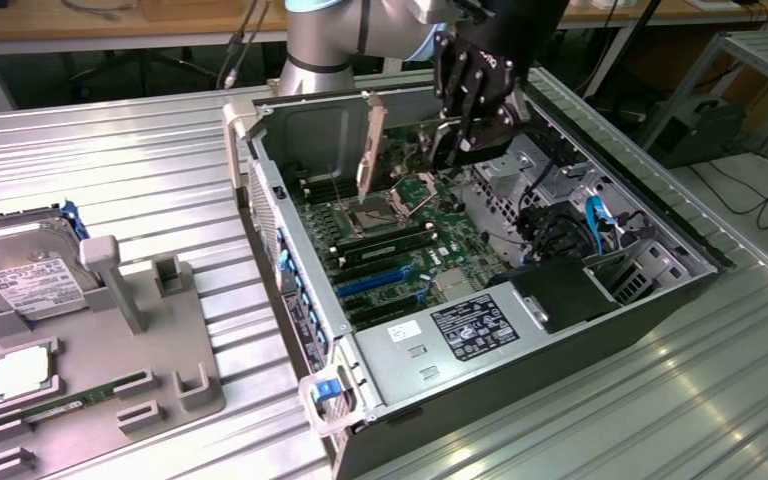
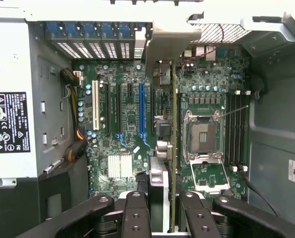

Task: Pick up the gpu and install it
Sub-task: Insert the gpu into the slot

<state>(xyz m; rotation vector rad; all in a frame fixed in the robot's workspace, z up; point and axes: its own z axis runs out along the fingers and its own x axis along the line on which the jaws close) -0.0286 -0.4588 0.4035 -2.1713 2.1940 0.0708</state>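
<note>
Claw [image 1: 462,140], upper centre of the exterior view, clenched on the gpu [image 2: 173,124]. The card stands upright between its fingers, above the motherboard [image 2: 127,124] in the open case [image 1: 264,200] on the desk [image 1: 117,170].

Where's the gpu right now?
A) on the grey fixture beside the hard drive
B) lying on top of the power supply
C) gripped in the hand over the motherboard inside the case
C: the hand is clamped on the gpu, holding it edge-on over the motherboard.
</note>
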